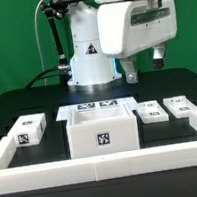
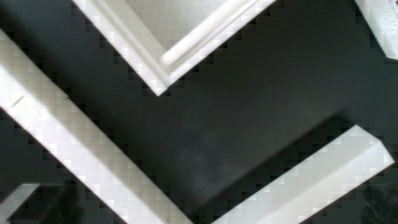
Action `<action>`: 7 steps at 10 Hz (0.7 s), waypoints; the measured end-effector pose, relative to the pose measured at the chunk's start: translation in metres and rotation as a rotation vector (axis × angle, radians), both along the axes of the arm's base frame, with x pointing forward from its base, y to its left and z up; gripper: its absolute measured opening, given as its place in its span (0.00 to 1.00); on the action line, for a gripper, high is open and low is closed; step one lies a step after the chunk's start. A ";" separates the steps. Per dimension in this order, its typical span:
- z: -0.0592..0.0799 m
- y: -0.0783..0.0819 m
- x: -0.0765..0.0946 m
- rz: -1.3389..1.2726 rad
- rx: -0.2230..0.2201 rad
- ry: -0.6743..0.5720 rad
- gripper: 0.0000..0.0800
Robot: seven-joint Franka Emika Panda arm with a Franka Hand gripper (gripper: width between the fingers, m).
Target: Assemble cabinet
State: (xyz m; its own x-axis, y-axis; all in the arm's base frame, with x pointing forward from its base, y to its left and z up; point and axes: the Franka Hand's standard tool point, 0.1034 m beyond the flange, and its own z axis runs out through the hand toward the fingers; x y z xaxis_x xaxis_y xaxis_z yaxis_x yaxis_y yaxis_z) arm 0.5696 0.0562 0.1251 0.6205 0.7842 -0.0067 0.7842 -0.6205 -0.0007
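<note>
The cabinet (image 1: 103,132) is a white open-topped box with a black-and-white tag on its front face. It stands at the middle of the black table, near the front. My gripper (image 1: 146,66) hangs high at the exterior view's right, to the right of and well above the cabinet. Its two fingers stand wide apart with nothing between them. The wrist view looks down on black table crossed by slanted white bars (image 2: 173,55), one forming a corner. No furniture part lies under the gripper there, and its fingertips do not show clearly.
A small white tagged block (image 1: 30,130) lies left of the cabinet. Two flat tagged pieces (image 1: 150,112) (image 1: 178,106) lie to its right. The marker board (image 1: 98,108) lies behind it. A low white rail (image 1: 106,167) borders the table. The robot base (image 1: 90,62) stands at the back.
</note>
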 end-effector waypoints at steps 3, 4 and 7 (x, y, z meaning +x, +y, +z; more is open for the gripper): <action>-0.009 -0.003 -0.027 0.323 -0.012 -0.057 1.00; -0.013 -0.005 -0.032 0.376 -0.021 -0.046 1.00; -0.015 -0.010 -0.035 0.394 -0.031 -0.027 1.00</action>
State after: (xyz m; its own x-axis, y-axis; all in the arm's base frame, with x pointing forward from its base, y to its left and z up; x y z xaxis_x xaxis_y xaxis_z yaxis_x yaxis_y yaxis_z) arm 0.5345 0.0460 0.1099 0.2726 0.9619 -0.0220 0.9617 -0.2717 0.0372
